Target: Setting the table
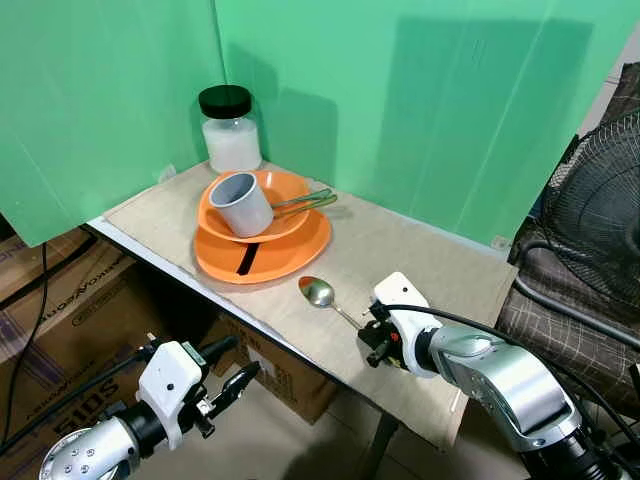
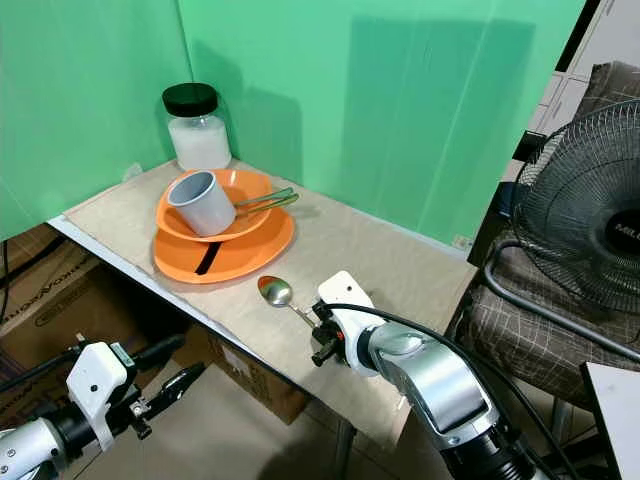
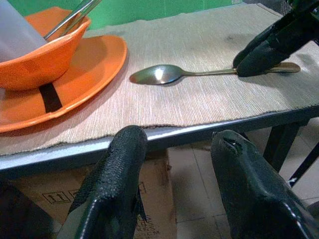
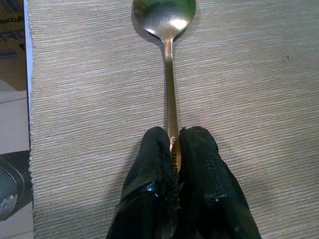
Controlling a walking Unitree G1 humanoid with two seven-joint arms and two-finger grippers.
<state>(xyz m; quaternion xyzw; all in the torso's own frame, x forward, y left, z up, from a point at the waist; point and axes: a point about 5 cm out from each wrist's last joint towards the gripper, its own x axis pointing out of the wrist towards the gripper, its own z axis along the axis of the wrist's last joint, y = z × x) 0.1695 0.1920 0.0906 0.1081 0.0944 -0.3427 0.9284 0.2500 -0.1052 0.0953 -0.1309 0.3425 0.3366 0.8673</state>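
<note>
One beige placemat (image 1: 420, 250) covers the table (image 1: 130, 243), and at its far left a stack is seen: an orange plate (image 1: 290, 262), an orange bowl (image 1: 285, 195) on it, a grey cup (image 1: 240, 203) lying tipped in the bowl beside a pair of tongs (image 1: 305, 203), with a black-lidded jar (image 1: 230, 130) behind. Just beside the plate's near rim, a spoon (image 4: 169, 74) lies flat on the mat. Its long axis runs from the plate toward the near right edge, bowl end pointing at the plate, handle end toward the robot.

The handle is pinched partway along by the right gripper (image 4: 174, 149), fingers pressed together on it. The left gripper (image 3: 174, 164) is held just off the near table edge, fingers spread and empty.

A slip could be expected, since only the thin handle is held: the heavier bowl end could swing or twist on lifting. If dragged, the mat could be bunched, or the plate nudged.
</note>
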